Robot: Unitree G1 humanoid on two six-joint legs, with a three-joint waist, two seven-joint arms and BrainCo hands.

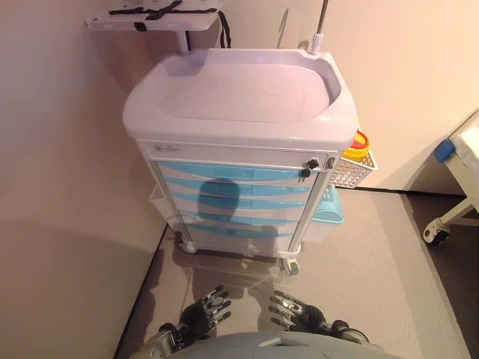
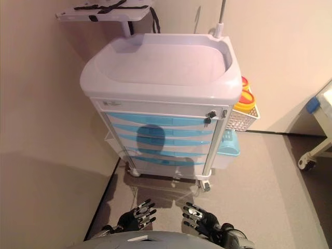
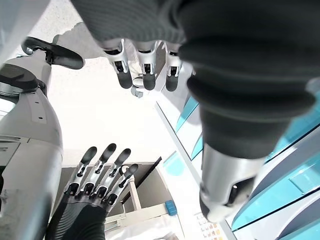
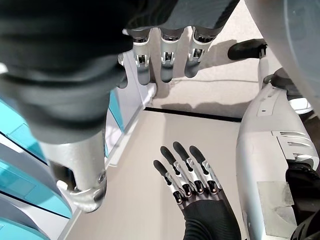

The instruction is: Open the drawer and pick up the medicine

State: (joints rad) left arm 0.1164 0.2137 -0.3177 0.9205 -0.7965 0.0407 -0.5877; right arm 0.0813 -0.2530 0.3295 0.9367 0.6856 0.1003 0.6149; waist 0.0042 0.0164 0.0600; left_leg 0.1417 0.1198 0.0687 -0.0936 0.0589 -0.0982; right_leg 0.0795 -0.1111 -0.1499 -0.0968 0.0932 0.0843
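A white medical cart [image 1: 239, 97] stands ahead against the wall, with several blue drawers [image 1: 233, 173], all closed. A keyed lock [image 1: 308, 166] sits at the top right of the drawer stack. No medicine shows. My left hand [image 1: 200, 314] and right hand [image 1: 298, 313] hang low near the bottom of the view, well short of the cart. Both have straight fingers and hold nothing. The left hand also shows in the right wrist view [image 4: 187, 175], the right hand in the left wrist view [image 3: 100, 172].
A white wire basket [image 1: 353, 169] with a yellow and red container [image 1: 359, 146] hangs on the cart's right side, above a blue bin [image 1: 329, 206]. A wall runs along the left. A bed frame with a caster [image 1: 438, 233] stands at the right. A tray arm [image 1: 153, 18] is above the cart.
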